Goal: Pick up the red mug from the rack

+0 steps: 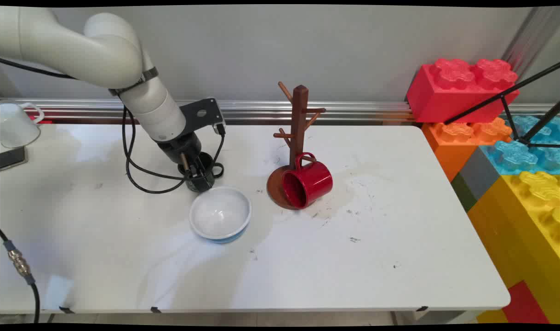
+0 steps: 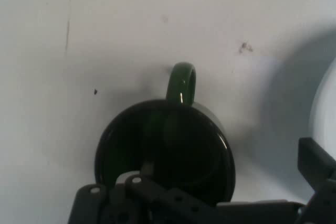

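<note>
- Green mug (image 1: 202, 177) stands upright on the white table (image 1: 399, 239), well left of the wooden mug tree (image 1: 300, 133) and just behind the bowl; its handle points toward the tree.
- Black gripper (image 1: 196, 171) reaches down into the mug's mouth, one finger seemingly inside and the other outside the wall; whether it pinches the rim I cannot tell.
- White bowl (image 1: 220, 214) with a blue outer wall sits left of the tree and nearer the camera.
- Red mug (image 1: 306, 183) lies on its side against the tree's round base, mouth facing front-left.
- Table top is scuffed with dark specks right of the tree; a grey wall with a metal rail runs behind it, and big toy bricks (image 1: 464, 89) are stacked far right of the tree.
- White cup (image 1: 15, 123) sits far left of the tree.
- Main view alone shows tree, red mug and bricks; the hand view alone looks straight into the mug's (image 2: 165, 148) dark inside, with the bowl's rim (image 2: 323, 108) at its right edge.
</note>
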